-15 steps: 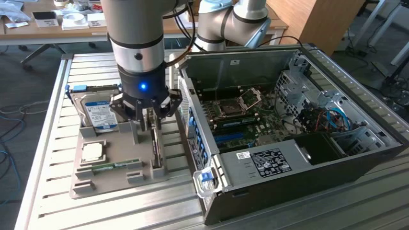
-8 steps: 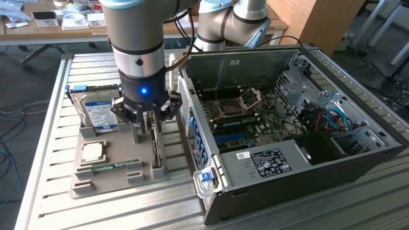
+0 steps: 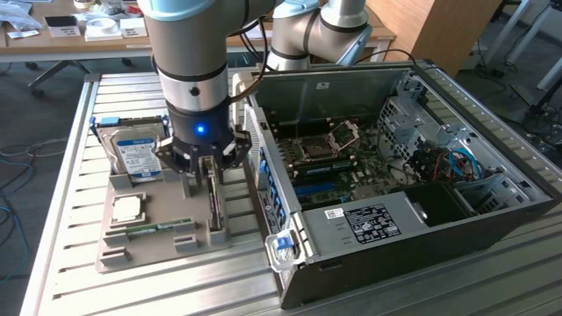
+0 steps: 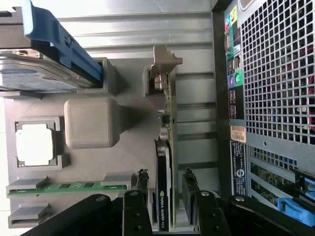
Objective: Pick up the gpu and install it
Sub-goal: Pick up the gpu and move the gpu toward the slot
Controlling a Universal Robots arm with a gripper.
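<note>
- Pick-up step, likely: gripper straddles the gpu, fingers apart, nothing clamped.
- The gpu stands on edge in the gray tray, exterior view's left-centre.
- Gripping calls for square closure on its faces.

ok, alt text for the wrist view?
Open tool straddles the gpu, which stands on edge in a grey tray. The tray also holds a hard drive, a CPU and a memory stick; the PC case stands beside it.
</note>
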